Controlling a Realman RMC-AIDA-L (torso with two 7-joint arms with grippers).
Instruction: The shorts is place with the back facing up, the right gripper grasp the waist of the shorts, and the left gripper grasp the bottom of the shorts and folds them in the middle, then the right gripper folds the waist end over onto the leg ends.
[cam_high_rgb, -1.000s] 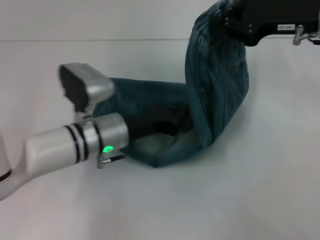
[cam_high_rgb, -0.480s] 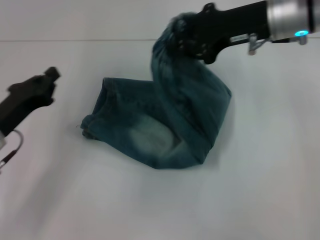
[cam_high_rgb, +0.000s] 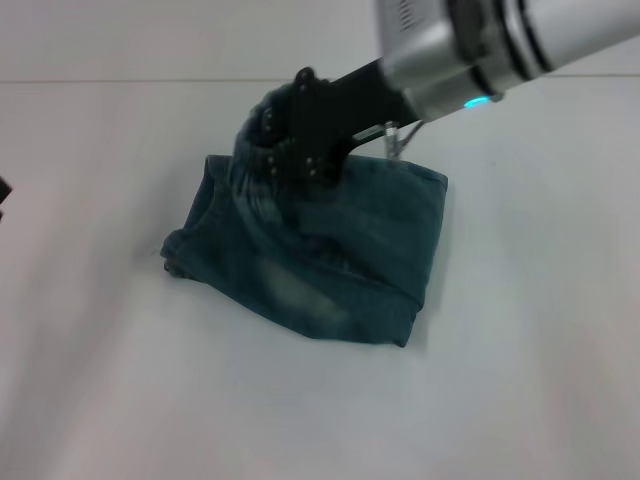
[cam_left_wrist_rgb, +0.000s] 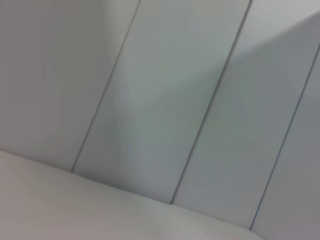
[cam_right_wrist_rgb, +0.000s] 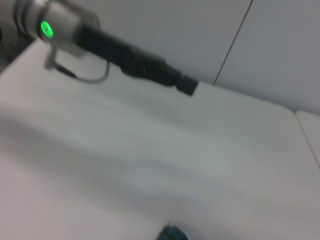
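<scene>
While the black two-fingered right gripper (cam_high_rgb: 268, 152) holds the gathered waist (cam_high_rgb: 262, 160) clenched over the leg ends (cam_high_rgb: 200, 215), it should lower gently and lay the blue-green denim shorts (cam_high_rgb: 320, 250) flat on the white tabletop (cam_high_rgb: 520, 380) before letting go.

The left gripper (cam_right_wrist_rgb: 187, 86) waits well away from the shorts; it is shut and empty.

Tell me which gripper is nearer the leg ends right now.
Right. The right gripper is up above the shorts, holding the waist over the leg ends. The left gripper is pulled away, off the cloth.
</scene>
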